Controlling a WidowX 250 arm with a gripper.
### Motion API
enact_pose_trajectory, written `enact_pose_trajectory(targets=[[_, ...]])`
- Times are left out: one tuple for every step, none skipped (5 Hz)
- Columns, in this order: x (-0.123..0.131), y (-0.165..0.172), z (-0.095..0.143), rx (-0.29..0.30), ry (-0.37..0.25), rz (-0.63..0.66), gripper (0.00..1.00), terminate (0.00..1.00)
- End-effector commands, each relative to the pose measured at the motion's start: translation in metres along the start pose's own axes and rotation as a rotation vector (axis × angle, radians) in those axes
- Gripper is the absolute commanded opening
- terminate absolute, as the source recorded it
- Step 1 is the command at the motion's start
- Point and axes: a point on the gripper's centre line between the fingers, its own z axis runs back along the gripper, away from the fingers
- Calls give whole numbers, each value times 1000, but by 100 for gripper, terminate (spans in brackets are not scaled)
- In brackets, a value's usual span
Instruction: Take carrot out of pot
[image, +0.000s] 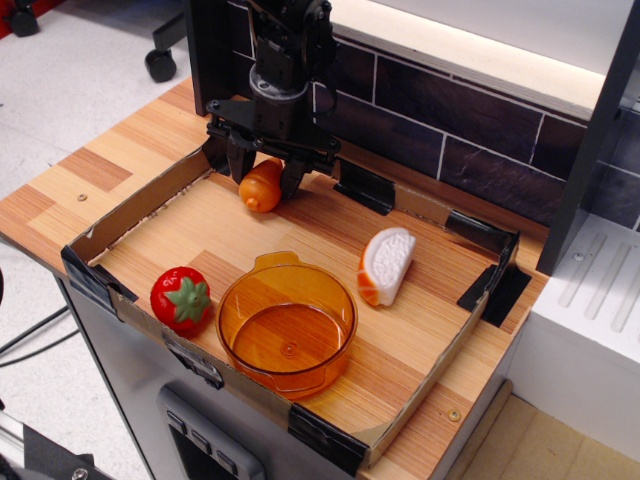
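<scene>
The gripper (264, 176) pinched the carrot (261, 186) low over the table (100, 165) at the tray's 11 o'clock corner, well apart from the empty pot (287, 324) at 6 o'clock. The low hold suggested a set-down clear of the strawberry (181, 299) at 8 o'clock and the wedge toy (385, 265) at 3 o'clock.

Bare boards lie open between the pot (287, 330), strawberry (181, 298) and back wall (390, 195).
</scene>
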Motion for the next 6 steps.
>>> enact_pose_trajectory(targets=[[3,13,3,11,20,10,100,0],[7,19,13,-5,51,56,100,0],[11,25,38,-38,39,82,100,0],[10,32,70,-77,51,58,100,0],[6,40,94,-114,7,46,100,0],[3,45,108,-147,-5,59,100,0]])
